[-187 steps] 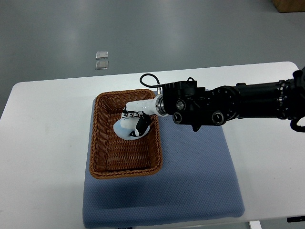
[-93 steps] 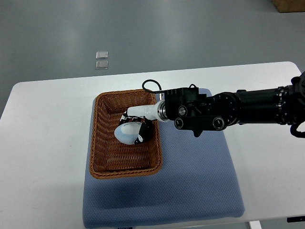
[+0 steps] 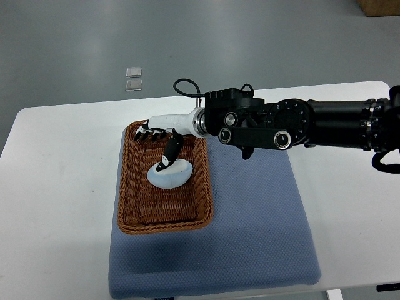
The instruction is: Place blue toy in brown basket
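Observation:
A pale blue rounded toy [image 3: 169,174] lies inside the brown wicker basket [image 3: 129,187], in its upper middle part. My right hand [image 3: 157,139] reaches in from the right over the basket's far rim. Its fingers are spread open and hold nothing. The thumb points down toward the toy's top, just touching or just above it; I cannot tell which. The black right forearm [image 3: 294,124] crosses the table from the right edge. The left arm is not in view.
The basket sits on the left part of a blue-grey mat [image 3: 256,231] on a white table [image 3: 56,206]. Two small clear squares [image 3: 133,78] lie on the grey floor beyond the table. A brown box corner [image 3: 379,6] shows at the top right.
The right hand was closed around the blue toy in the basket. It has opened and lifted toward the basket's far rim, leaving the toy lying in the basket.

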You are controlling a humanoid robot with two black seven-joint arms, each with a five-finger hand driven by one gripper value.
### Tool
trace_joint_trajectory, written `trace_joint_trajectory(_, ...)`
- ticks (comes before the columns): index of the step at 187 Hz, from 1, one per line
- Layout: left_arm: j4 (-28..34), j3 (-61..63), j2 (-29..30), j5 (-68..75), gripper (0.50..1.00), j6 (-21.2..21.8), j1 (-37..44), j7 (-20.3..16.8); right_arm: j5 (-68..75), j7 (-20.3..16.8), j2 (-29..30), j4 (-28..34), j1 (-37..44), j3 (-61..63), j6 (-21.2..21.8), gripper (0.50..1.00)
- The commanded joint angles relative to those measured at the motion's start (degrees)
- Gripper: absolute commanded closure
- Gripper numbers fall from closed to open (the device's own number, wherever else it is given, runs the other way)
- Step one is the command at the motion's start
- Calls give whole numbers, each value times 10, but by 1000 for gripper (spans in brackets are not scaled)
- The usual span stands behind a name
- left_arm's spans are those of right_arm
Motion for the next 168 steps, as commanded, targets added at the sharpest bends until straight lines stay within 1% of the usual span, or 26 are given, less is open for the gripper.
trace_joint_trajectory(1,1,0,0,-1,500,0,0,0,0,8,0,-7,-20,68,-2,642)
trace_joint_trajectory(12,1,0,0,-1,500,0,0,0,0,22,-1,-13,-60,129,-3,642)
trace_joint_trajectory(31,0,0,0,0,500,0,0,0,1,36,-47,-24,-134,250,-3,642)
trace_joint_trajectory(61,-2,0,0,0,500,0,0,0,3,60,-83,-32,-261,440,-4,642)
trace_joint_trajectory(87,-3,0,0,0,500,0,0,0,50,101,-79,-59,-346,572,-5,642)
trace_joint_trajectory(99,-3,0,0,0,500,0,0,0,80,112,-77,-79,-373,623,-5,642)
trace_joint_trajectory(121,-3,0,0,0,500,0,0,0,135,119,-69,-108,-413,682,-1,642)
trace_joint_trajectory(134,-3,1,0,0,500,0,0,0,171,135,-58,-122,-436,706,7,640)
trace_joint_trajectory(148,-3,1,0,0,500,0,0,0,196,150,-52,-133,-452,712,18,640)
trace_joint_trajectory(168,-4,0,0,0,500,0,0,0,218,152,-43,-145,-460,711,29,638)
